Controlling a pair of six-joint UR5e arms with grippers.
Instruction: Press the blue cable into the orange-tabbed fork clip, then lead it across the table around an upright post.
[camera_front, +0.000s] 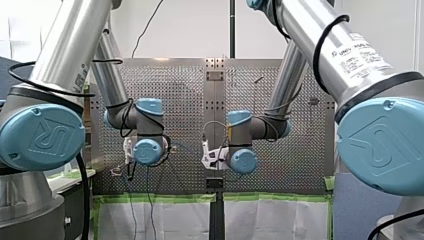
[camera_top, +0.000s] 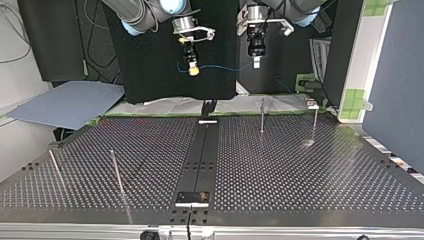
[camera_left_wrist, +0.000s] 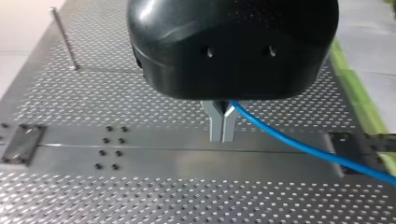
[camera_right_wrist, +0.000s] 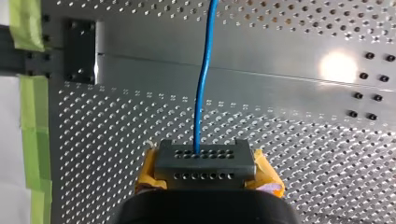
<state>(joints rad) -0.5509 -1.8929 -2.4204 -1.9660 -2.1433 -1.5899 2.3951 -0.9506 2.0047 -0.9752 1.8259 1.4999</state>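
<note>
Evidently my left claw (camera_left_wrist: 222, 134) and my right claw (camera_right_wrist: 204, 163) each grip the blue cable (camera_right_wrist: 201, 88), stretched between them well above the desk (camera_top: 300, 170); held nearly taut, I judge, for lowering straight into the fork clip, which I cannot spot.

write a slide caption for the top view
My left gripper and my right gripper hold a thin blue cable stretched between them above the perforated metal table.
</note>
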